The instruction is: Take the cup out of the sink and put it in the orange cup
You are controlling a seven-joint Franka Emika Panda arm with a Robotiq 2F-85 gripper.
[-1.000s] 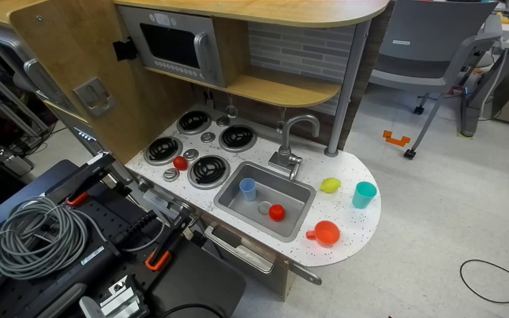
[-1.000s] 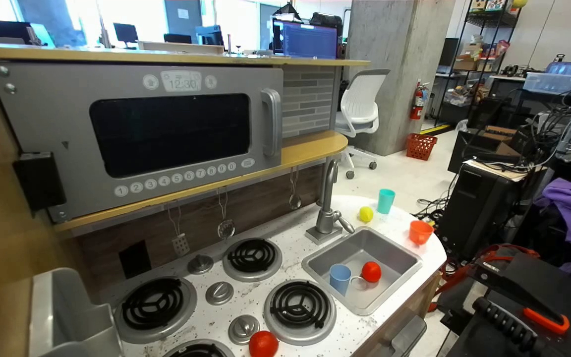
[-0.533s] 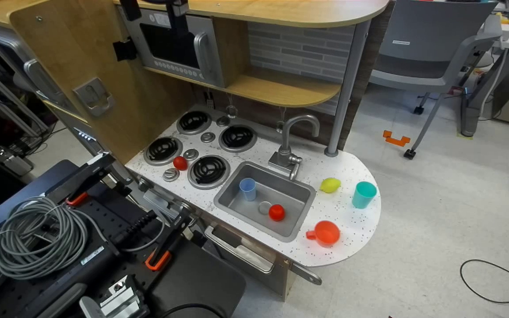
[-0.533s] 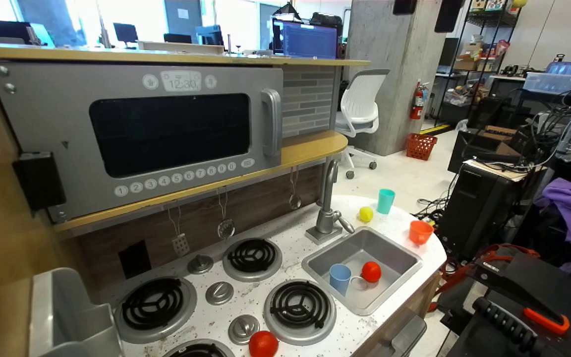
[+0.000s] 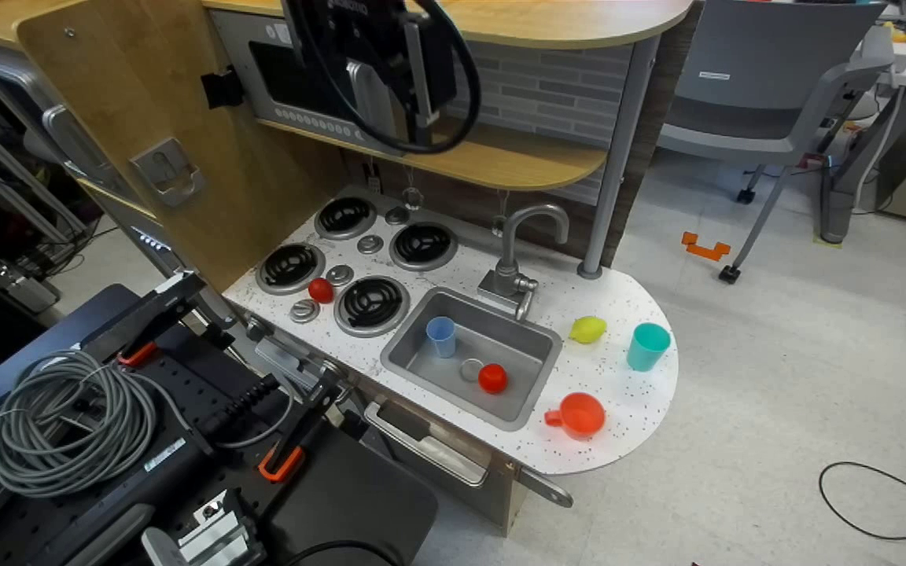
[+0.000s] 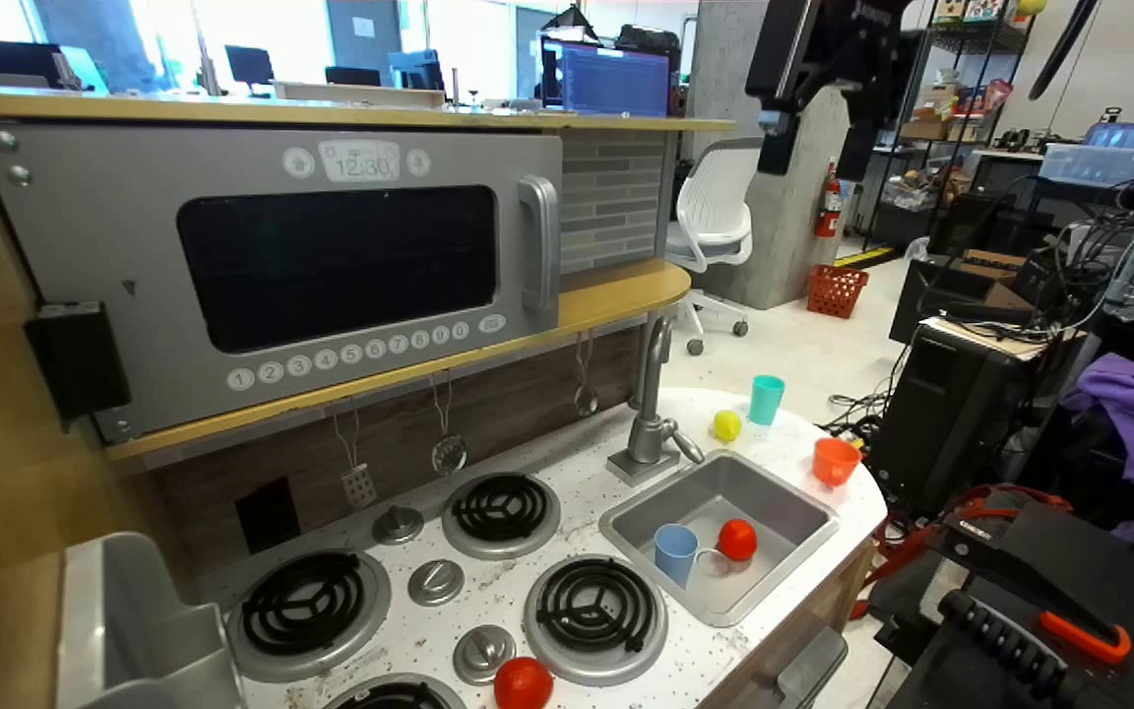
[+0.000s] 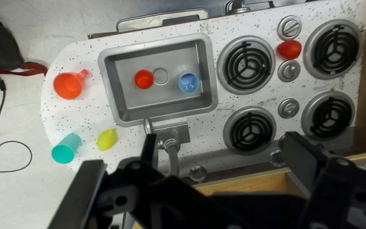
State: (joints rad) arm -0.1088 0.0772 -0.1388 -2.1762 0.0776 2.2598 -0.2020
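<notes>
**Jaws wide apart, way up high**

So the white speckled toy-kitchen countertop (image 7: 87, 114) sits well below the jaws, with the grey rectangular sink (image 7: 164, 95) set into it, out ahead of them in the wrist view. The black robot gripper (image 6: 815, 158) has its fingers spread, gap plain to see. From the wrist view, the curved grey faucet (image 7: 173, 159) pokes up in that gap. Wide orange-red plastic cup (image 7: 67, 86) with a handle? Upright on the counter, beyond the jaws and off to the left there. The teal plastic cup (image 7: 67, 149) stands on the same side, closer in. The light-blue plastic cup (image 7: 188, 82), the task's one, is upright in the sink, straight out past the gap. Yellow lemon-shaped toy (image 7: 106, 140) lies near the teal one. Red rounded thing (image 7: 144, 79), also in the sink: can't tell what it is.
</notes>
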